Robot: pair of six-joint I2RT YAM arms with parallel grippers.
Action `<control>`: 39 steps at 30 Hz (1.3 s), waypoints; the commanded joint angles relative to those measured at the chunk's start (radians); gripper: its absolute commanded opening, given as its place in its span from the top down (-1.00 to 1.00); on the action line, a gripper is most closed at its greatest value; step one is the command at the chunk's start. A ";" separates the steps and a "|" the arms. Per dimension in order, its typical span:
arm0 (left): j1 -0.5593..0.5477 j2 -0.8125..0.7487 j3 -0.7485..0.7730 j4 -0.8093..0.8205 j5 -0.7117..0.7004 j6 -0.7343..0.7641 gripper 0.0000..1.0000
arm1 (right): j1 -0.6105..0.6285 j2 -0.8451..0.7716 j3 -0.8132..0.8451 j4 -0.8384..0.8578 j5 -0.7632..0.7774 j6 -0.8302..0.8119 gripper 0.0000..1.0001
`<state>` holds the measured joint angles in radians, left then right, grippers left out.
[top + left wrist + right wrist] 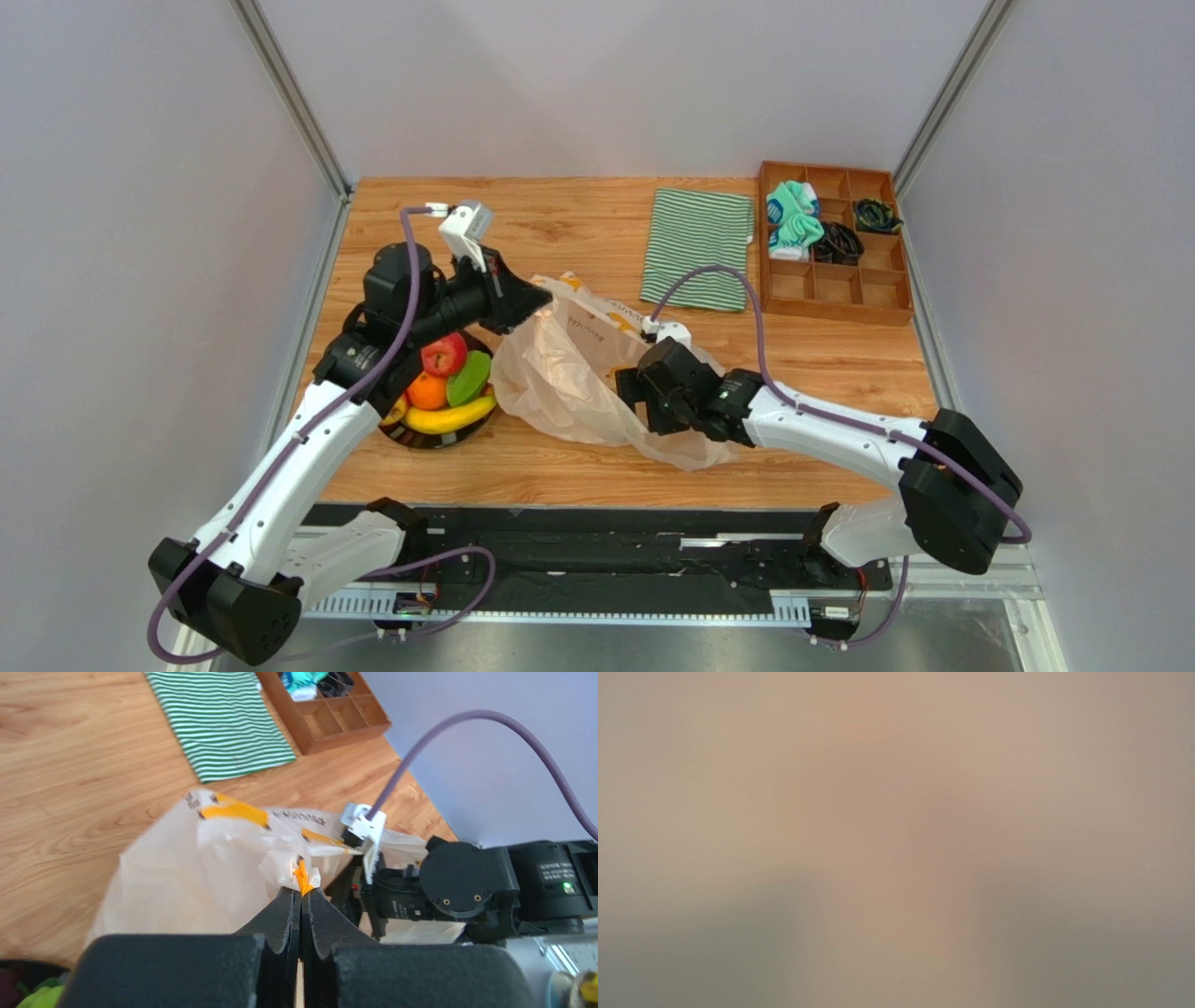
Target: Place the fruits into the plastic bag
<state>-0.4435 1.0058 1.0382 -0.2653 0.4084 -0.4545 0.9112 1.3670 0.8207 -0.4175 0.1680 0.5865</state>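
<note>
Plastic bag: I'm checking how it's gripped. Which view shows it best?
Left wrist: the left gripper is shut on the plastic bag, pinching bunched film at its tips. Top external shows most of the bag, the pinch hidden. Right wrist is only blur.

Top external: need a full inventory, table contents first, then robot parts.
plastic bag: 1, translucent whitish with yellow prints, table centre
bowl: 1, dark, left of the bag
apple: 1, red, in bowl
orange: 1, orange, in bowl
banana: 1, yellow, in bowl
green fruit: 1 visible, green, in bowl
striped cloth: 1, green-white, far side
compartment tray: 1, wooden, far right
small items: several, teal-white and black, tray's far compartments
left hand: 1, black, shut on a bunched bit of the bag
right hand: 1, black, at the bag's right side; grip unclear, its wrist view is blurred
</note>
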 commanded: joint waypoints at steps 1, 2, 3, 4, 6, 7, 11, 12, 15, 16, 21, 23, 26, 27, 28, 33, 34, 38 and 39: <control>0.049 -0.024 0.023 0.026 -0.013 0.019 1.00 | 0.005 -0.045 -0.008 -0.164 0.105 0.001 -0.90; 0.051 -0.013 0.016 0.024 -0.003 0.020 1.00 | 0.003 -0.051 0.010 -0.171 0.108 -0.005 -0.89; 0.051 -0.004 0.013 0.018 0.027 0.019 1.00 | 0.005 -0.057 0.021 -0.175 0.107 -0.011 -0.89; 0.051 0.008 0.014 0.012 0.046 0.019 1.00 | 0.005 -0.077 0.038 -0.178 0.093 -0.019 -0.89; 0.051 0.048 0.006 -0.003 0.096 0.027 1.00 | 0.005 -0.103 0.089 -0.173 0.071 -0.060 -0.89; 0.051 0.060 0.000 -0.005 0.110 0.028 1.00 | 0.005 -0.132 0.107 -0.173 0.064 -0.069 -0.88; 0.048 0.109 -0.039 0.006 0.159 0.028 1.00 | 0.005 -0.218 0.195 -0.170 0.056 -0.115 -0.86; 0.048 0.116 -0.044 0.014 0.164 0.028 1.00 | 0.005 -0.238 0.204 -0.161 0.044 -0.135 -0.86; 0.040 0.142 -0.049 0.014 0.155 0.033 1.00 | 0.005 -0.327 0.215 -0.101 -0.059 -0.158 -0.82; 0.040 0.151 -0.044 0.014 0.150 0.033 1.00 | 0.005 -0.369 0.209 -0.074 -0.123 -0.166 -0.82; 0.040 0.200 -0.035 0.014 0.107 0.042 1.00 | 0.005 -0.509 0.163 -0.004 -0.257 -0.169 -0.80; 0.040 0.206 -0.035 0.015 0.093 0.048 1.00 | 0.005 -0.574 0.175 -0.047 -0.202 -0.171 -0.79; 0.040 0.205 -0.032 0.002 0.058 0.060 1.00 | 0.003 -0.640 0.259 -0.255 0.058 -0.157 -0.78; 0.039 0.205 -0.030 -0.005 0.049 0.062 1.00 | 0.005 -0.663 0.282 -0.356 0.117 -0.154 -0.77; 0.040 0.205 -0.030 -0.006 0.038 0.066 1.00 | 0.006 -0.672 0.300 -0.398 0.213 -0.149 -0.76; 0.040 0.221 -0.017 -0.009 0.020 0.069 1.00 | 0.005 -0.707 0.370 -0.581 0.395 -0.126 -0.75; 0.040 0.224 -0.014 -0.009 0.020 0.069 1.00 | 0.003 -0.701 0.377 -0.604 0.433 -0.116 -0.74; 0.040 0.221 -0.015 -0.005 0.010 0.066 1.00 | 0.003 -0.652 0.365 -0.698 0.484 -0.086 -0.76; 0.040 0.220 -0.018 -0.003 0.009 0.068 1.00 | 0.005 -0.637 0.350 -0.701 0.487 -0.085 -0.77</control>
<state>-0.3996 1.2320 0.9848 -0.2737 0.4324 -0.4118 0.9138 0.6689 1.1858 -0.9836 0.5350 0.4713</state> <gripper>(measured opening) 0.009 0.877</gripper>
